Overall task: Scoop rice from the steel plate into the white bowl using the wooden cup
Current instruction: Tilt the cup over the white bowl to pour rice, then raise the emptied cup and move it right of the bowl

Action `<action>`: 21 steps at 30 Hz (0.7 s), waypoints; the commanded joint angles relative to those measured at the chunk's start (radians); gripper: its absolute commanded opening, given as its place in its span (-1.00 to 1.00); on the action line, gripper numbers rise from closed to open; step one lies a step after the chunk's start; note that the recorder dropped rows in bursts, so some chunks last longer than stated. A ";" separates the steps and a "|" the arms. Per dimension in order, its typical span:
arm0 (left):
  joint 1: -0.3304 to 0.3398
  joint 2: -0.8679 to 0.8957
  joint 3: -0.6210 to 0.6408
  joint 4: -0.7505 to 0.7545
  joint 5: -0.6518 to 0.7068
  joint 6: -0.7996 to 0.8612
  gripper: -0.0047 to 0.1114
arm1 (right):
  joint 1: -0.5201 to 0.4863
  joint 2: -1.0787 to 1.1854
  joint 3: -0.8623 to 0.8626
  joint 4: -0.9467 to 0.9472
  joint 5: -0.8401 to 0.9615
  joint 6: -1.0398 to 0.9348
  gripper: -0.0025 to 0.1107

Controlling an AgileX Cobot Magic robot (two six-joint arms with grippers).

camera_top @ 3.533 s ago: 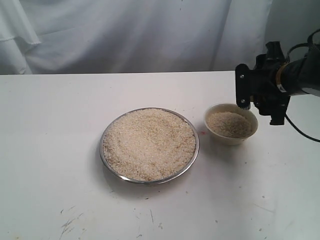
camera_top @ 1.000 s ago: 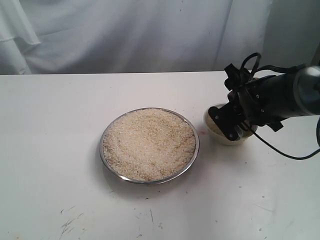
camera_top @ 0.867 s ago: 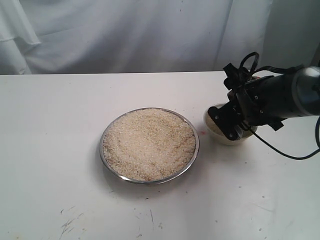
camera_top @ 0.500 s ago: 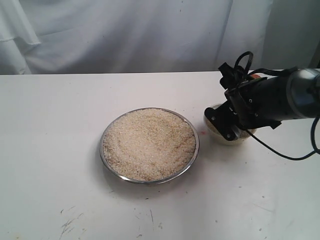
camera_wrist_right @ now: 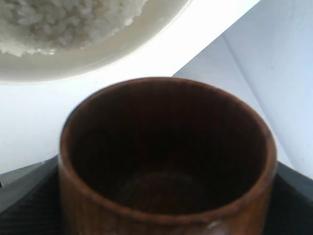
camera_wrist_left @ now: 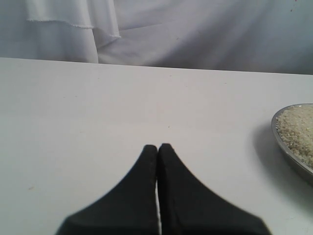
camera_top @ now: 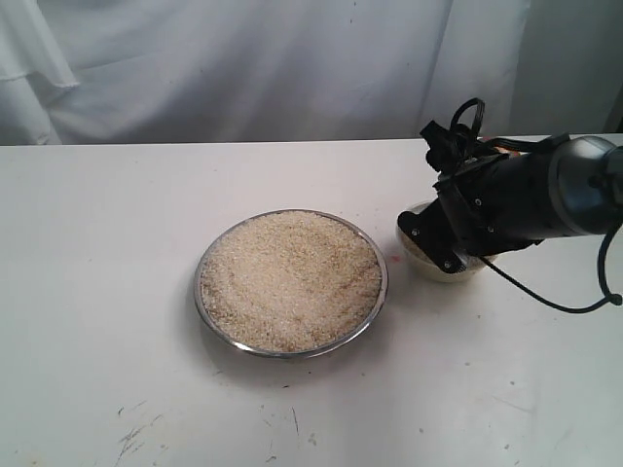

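Rice (camera_top: 290, 280) lies as a broad, level heap filling the steel plate (camera_top: 292, 353), which sits near the middle of the table (camera_top: 117, 341); a smaller portion of rice (camera_wrist_right: 58, 19) sits in the white bowl (camera_top: 423, 261), just right of the plate and apart from it.

Wooden cup (camera_wrist_right: 166, 161) is clamped by the right gripper (camera_top: 450, 238), its dark pads (camera_wrist_right: 22, 200) pressed against either side of the cup wall; the cup's mouth faces the wrist camera and its inside shows bare dark wood; the bowl's rim (camera_wrist_right: 98, 54) lies close beyond the cup's lip; contact between them cannot be determined.

In the exterior view the right gripper and arm cover most of the bowl's right half; a black cable (camera_top: 467, 112) loops above the wrist.

Left gripper (camera_wrist_left: 157, 148) hangs over bare table with its fingers pressed together, holding nothing; the plate's edge (camera_wrist_left: 288, 152) is off to one side, well apart.

White cloth (camera_top: 243, 68) hangs behind the table.
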 commanded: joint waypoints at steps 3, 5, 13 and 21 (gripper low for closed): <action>-0.003 -0.004 0.005 0.001 -0.014 0.000 -0.92 | 0.019 -0.004 0.004 -0.035 0.053 -0.031 -0.96; -0.003 -0.004 0.005 0.001 -0.014 0.000 -0.92 | 0.030 -0.004 0.004 -0.040 0.065 -0.035 -0.96; -0.003 -0.004 0.005 0.001 -0.014 0.000 -0.92 | 0.066 -0.004 0.004 -0.043 0.129 -0.038 -0.96; -0.003 -0.004 0.005 0.001 -0.014 0.000 -0.92 | 0.082 -0.004 0.004 -0.008 0.154 -0.038 -0.96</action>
